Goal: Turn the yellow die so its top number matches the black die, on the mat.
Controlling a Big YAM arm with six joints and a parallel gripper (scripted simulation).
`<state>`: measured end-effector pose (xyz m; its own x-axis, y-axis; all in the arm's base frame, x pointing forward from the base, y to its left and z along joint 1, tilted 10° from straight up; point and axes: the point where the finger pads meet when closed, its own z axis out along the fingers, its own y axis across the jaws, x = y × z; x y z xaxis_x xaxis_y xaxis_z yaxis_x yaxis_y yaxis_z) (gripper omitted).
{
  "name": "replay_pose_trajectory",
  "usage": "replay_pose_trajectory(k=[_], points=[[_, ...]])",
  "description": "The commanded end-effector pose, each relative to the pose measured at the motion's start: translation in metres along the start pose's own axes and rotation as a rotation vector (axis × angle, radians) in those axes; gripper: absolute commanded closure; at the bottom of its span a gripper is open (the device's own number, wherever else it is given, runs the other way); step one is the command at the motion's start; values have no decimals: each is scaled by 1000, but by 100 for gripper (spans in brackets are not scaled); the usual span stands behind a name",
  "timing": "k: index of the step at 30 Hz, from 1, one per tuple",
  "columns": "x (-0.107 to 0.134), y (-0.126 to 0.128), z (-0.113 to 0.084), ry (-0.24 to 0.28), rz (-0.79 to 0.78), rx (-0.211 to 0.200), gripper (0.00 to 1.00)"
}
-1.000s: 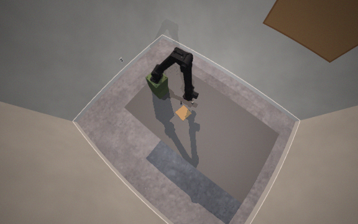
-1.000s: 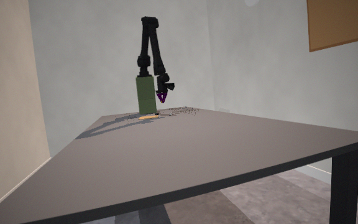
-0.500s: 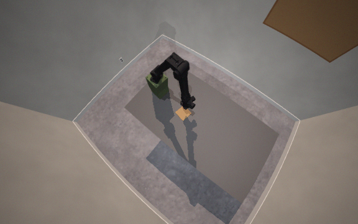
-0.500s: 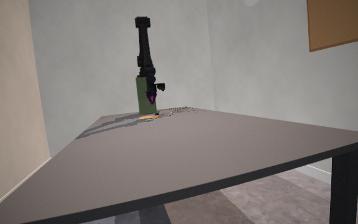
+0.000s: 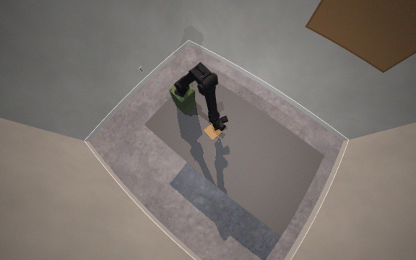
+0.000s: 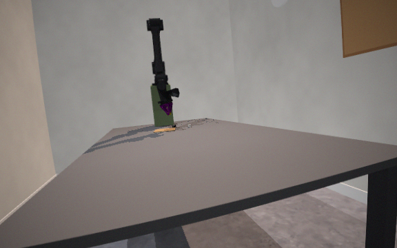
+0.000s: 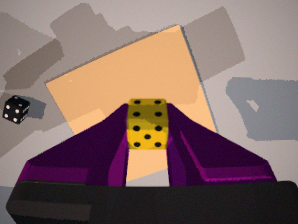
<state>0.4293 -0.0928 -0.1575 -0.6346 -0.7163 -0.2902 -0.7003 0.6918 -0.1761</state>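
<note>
My gripper (image 5: 220,125) (image 6: 167,113) (image 7: 147,112) is clamped on the yellow die (image 6: 170,113) (image 7: 147,124), up over the mat (image 5: 210,133) (image 6: 161,130) (image 7: 125,70). Wrist view: four and five pips, black die (image 6: 174,126) (image 7: 16,109) at nine o'clock. Top view hides the yellow die; exterior adds the white die (image 6: 189,125), missing from wrist.

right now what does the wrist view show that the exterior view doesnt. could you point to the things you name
Only the wrist view shows the pips on the yellow die (image 7: 147,124) and the black die (image 7: 16,109) clearly.

Only the exterior view shows the table's leg (image 6: 382,207) and the green pedestal (image 6: 157,115).

Both show the orange mat (image 7: 125,70) (image 6: 164,130) and the gripper's purple fingers (image 6: 165,107).
</note>
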Motion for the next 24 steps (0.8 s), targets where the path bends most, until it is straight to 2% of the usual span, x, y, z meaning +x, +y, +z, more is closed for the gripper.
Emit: replay_pose_trajectory(k=[1, 3, 9, 11, 13, 15, 16, 17, 18, 24], points=[[46, 5, -4, -104, 52, 4, 86], [46, 5, -4, -104, 52, 4, 86], [46, 1, -4, -580, 47, 30, 86], [47, 1, -4, -708, 46, 34, 86], [47, 2, -4, -801, 45, 36, 86], [48, 3, -4, -852, 49, 34, 86], [39, 7, -2, -868, 45, 11, 86], [39, 7, -2, -873, 45, 11, 86], [35, -6, -13, -878, 20, 40, 86], [44, -11, -14, -872, 38, 57, 86]])
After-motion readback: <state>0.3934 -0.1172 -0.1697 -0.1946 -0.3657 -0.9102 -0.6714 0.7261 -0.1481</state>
